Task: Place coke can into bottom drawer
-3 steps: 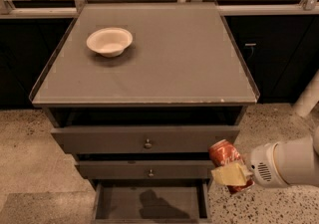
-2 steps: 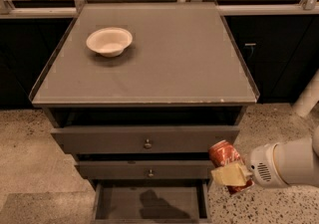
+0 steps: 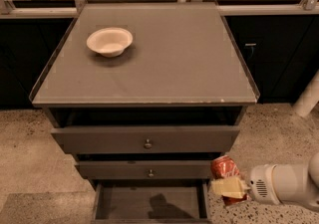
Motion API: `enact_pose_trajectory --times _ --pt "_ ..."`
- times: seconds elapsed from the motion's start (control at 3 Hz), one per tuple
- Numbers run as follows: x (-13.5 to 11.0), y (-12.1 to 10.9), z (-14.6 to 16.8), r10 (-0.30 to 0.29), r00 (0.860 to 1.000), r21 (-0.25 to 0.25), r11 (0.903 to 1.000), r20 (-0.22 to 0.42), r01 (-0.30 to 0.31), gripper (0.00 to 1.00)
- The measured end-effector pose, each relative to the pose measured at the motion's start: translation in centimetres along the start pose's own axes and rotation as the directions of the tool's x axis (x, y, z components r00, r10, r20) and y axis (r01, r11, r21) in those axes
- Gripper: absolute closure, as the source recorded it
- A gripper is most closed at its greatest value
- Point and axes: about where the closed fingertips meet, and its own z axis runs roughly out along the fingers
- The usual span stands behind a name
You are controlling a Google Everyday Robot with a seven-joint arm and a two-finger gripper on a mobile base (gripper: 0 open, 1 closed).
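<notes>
The coke can (image 3: 224,167), red with a silver rim, is clenched upright in the gripper (image 3: 229,188) at 5 o'clock in the view. It appears just right of the right wall of the open bottom drawer (image 3: 149,203). The drawer's flat dark floor lies free at the can's 8 o'clock. Since the earlier frame, can and gripper have sunk slightly. Up at 11 o'clock, a round off-white bowl (image 3: 109,41) sits on the smooth grey cabinet top (image 3: 174,63), above speckled flooring (image 3: 30,158).
</notes>
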Motion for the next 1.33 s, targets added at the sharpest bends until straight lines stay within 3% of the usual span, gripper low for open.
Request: enact_pose_trajectory --times 0.33,0.67,1.0,1.33 --pt "3.7 -3.7 5.1 0.144 0.99 -0.062 0.9877 0.005 -0.143 1.0" --pt "6.6 -6.5 9.6 0.256 0.966 -0.107 0.9605 -0.02 -0.257 1.0" --pt "7.7 -7.9 13.1 0.298 0.954 -0.138 0.9435 -0.041 -0.301 1.0" --pt "8.2 -7.9 13.6 0.306 0.951 -0.146 0.9395 -0.048 -0.31 1.0"
